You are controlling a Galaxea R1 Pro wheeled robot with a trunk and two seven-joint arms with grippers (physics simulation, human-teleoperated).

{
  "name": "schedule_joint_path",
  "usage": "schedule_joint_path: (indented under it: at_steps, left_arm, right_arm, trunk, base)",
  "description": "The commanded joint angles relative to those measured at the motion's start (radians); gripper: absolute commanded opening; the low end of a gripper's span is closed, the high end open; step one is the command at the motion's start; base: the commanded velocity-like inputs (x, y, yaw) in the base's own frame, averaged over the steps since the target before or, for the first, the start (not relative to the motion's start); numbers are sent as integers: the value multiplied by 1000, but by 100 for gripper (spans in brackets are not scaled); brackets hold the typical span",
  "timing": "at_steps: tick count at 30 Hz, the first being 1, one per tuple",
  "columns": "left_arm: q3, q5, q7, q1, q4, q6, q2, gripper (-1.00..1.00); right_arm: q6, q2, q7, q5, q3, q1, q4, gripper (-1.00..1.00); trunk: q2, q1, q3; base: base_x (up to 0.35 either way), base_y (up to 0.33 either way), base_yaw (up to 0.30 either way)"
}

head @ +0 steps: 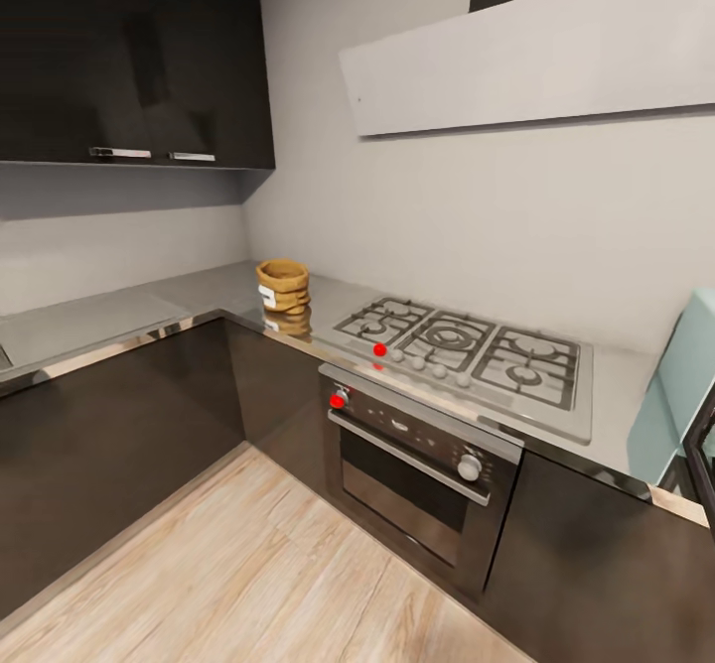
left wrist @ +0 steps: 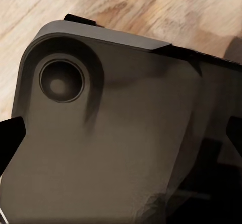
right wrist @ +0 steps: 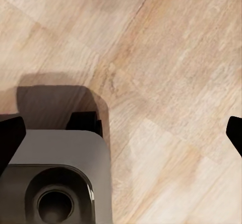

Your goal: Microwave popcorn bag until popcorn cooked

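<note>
The popcorn bag [head: 283,286] stands upright on the grey countertop [head: 119,311], in the corner where the two runs of counter meet, just beside the gas hob [head: 467,350] and well apart from the microwave [head: 687,385]. Of the microwave only a pale blue side and a sliver of dark door show, the rest being cut off at the picture's edge. What lies inside the bag cannot be made out from here. An oven [head: 422,464] sits under the hob, above the wood floor [head: 248,584]. In the left wrist view, dark fingertips [left wrist: 10,138] peek in at both edges, spread wide with nothing between them, over a grey part of the robot's base [left wrist: 101,148]. The right claw's fingertips [right wrist: 10,138] are likewise wide apart and empty above the plank floor.
</note>
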Motion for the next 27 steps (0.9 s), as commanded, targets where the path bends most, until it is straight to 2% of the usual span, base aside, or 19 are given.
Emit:
schedule_joint_path:
  at_steps: [1, 11, 15, 27]
  left_arm:
    - [0, 5, 0, 0, 0, -2, 0, 100]
    - [0, 5, -1, 0, 0, -2, 1, 100]
    - [0, 5, -1, 0, -1, -2, 1, 100]
    - [1, 6, -1, 0, -1, -2, 1, 100]
  right_arm:
    - [-6, 0, 2, 7, -8, -1, 3, 100]
    - [-5, 1, 3, 9, -8, -1, 3, 100]
    - [-1, 12, 4, 8, -8, -1, 3, 100]
    - [-3, 13, 2, 5, -8, -1, 3, 100]
  trunk:
    - [0, 0, -1]
    - [0, 0, -1]
    - [0, 0, -1]
    - [0, 0, -1]
  base:
    - [118, 0, 0]
    - [157, 0, 0]
    - [160, 0, 26]
    - [59, 0, 240]
